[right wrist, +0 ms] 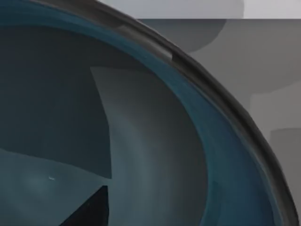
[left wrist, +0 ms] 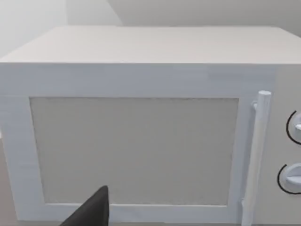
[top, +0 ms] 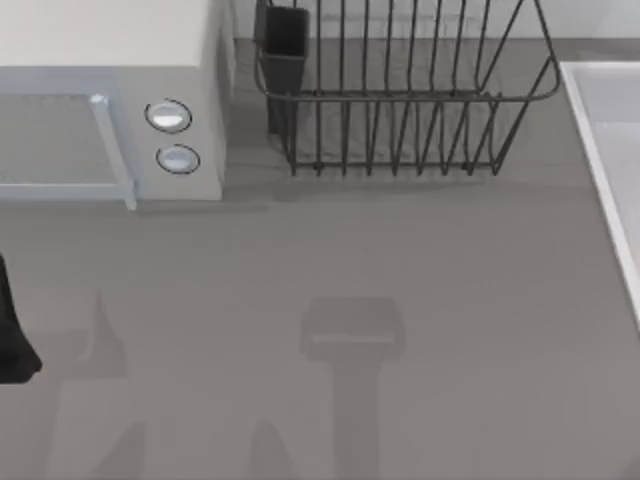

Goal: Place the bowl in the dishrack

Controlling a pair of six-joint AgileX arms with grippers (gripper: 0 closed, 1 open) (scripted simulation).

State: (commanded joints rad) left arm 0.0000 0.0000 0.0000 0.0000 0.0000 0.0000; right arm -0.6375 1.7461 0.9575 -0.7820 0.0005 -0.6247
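Rendered kitchen counter, simulated. Shown by: a white microwave (top: 110, 100) with a glass door, bar handle (left wrist: 257, 155) and two round knobs (top: 168, 116) at the back left; a dark wire dishrack (top: 400, 95) with upright tines and a utensil cup (top: 285, 45) at the back; a pale tray-like edge (top: 600, 150) at the right. Plain grey counter (top: 320, 300), flat untextured surfaces.

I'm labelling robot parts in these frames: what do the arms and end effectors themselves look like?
Little of them shows. The left arm is a matte black, angular bulk at the top view's left edge. Each wrist view shows one black, wedge-shaped, pointed fingertip: the left end effector's finger and the right end effector's finger. No cables or markings are visible.
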